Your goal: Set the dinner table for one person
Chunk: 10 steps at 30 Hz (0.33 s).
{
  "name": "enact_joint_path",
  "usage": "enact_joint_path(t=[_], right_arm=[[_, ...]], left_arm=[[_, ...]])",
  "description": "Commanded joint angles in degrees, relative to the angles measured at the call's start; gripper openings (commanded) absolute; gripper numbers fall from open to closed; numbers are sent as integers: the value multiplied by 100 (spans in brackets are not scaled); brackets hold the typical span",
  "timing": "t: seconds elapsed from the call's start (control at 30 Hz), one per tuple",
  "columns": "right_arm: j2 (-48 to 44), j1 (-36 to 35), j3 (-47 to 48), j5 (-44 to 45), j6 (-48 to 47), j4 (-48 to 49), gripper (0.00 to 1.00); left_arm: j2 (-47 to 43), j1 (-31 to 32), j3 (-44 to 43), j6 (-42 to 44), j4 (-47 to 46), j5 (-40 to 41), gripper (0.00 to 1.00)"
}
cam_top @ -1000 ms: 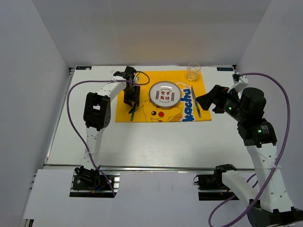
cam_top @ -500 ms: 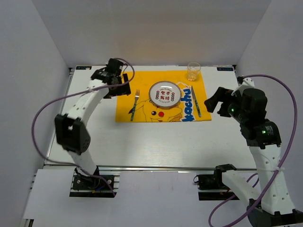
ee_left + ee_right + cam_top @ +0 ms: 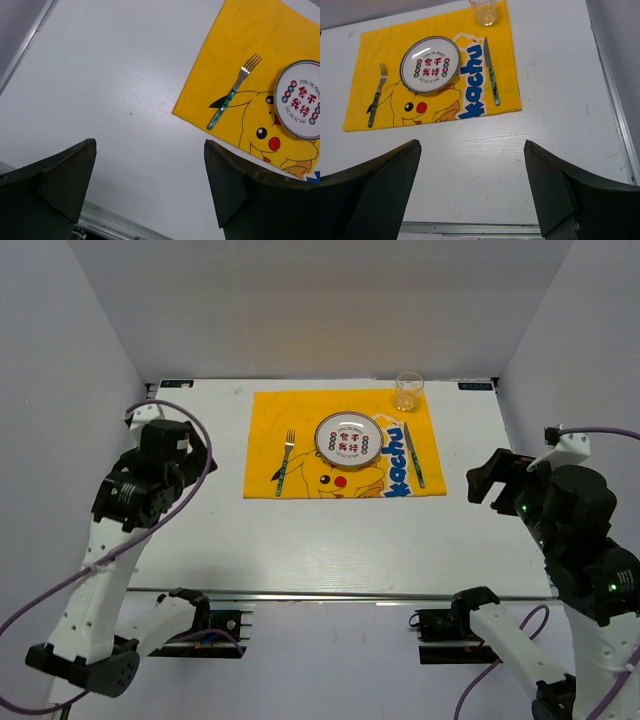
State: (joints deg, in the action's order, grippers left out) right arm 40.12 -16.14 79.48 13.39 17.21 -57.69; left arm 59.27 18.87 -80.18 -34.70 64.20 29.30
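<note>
End effector L (image 3: 149,145) & end effector R (image 3: 472,144) wide open, empty.

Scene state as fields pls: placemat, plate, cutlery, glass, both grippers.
placemat: yellow, flat on the dinner table
plate: centred on placemat, empty
fork: on placemat, left of plate
knife: on placemat, right of plate
glass: upright, at placemat's far right corner
left gripper: open, empty
right gripper: open, empty

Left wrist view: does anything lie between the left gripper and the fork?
Nothing visible does. Only bare dinner table and yellow placemat lie between the left gripper and the fork; the plate sits beyond the fork.
</note>
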Motion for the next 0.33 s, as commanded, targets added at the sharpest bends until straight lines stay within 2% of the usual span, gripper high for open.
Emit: enact_joint_path(t=[0.0, 0.17, 0.3], right_arm=[[-188, -196, 217, 428, -174, -418, 89], [-531, -424, -56, 1016, -139, -532, 89], [-496, -504, -3, 1052, -113, -585, 90]], left_arm=[[-538, 20, 204, -265, 593, 243, 98], [-1170, -33, 398, -266, 892, 409, 98], [-1295, -33, 381, -213, 927, 533, 98]])
